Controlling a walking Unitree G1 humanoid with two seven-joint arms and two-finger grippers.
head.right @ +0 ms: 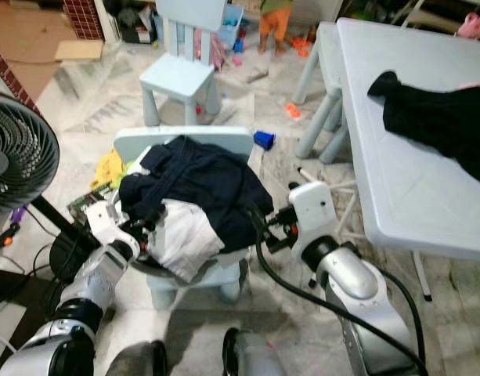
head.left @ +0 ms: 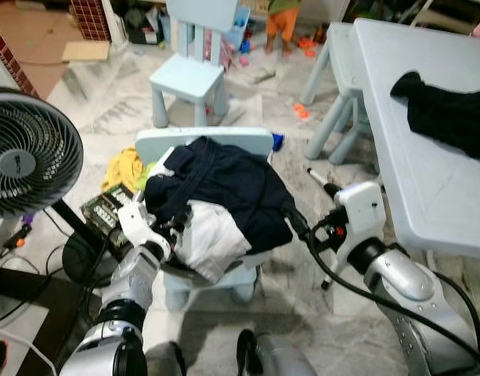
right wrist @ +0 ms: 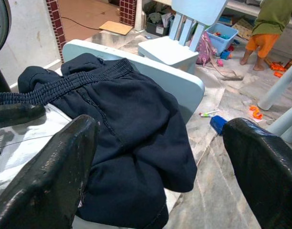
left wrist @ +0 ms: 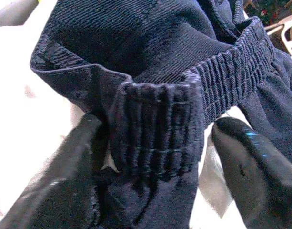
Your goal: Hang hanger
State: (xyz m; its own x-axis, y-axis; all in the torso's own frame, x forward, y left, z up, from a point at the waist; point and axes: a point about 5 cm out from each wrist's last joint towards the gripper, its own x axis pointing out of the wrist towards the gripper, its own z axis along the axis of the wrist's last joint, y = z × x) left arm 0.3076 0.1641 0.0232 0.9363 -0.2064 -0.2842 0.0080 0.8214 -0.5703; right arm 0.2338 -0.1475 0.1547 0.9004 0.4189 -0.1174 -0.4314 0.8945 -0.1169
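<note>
My left pincer (left wrist: 155,157) is nearest to me, at the near left edge of the small light-blue chair (head.left: 204,142), and its two black fingers (left wrist: 65,186) stand to either side of the gathered elastic waistband of the navy trousers (head.left: 224,188), with the fabric bunched between them and touching the one finger; I cannot tell whether they press hard enough to hold it. Under the trousers lies a white garment (head.left: 212,235), hanging over the chair's front edge. My right pincer (right wrist: 160,157) is spread wide, beside the right side of the chair, its fingers apart and touching nothing, the trousers lying just ahead of it. I can make out no hanger among the clothes. To my left stands a black fan (head.left: 24,153), and near the chair's left side a yellow cloth (head.left: 124,166) lies on the marble floor (head.left: 106,102). To my right is the pale desk (head.left: 427,117) with a black garment (head.left: 447,113) on it. Farther off stands a second light-blue chair (head.left: 191,74), and beyond it a person in orange shorts (head.left: 282,23).
</note>
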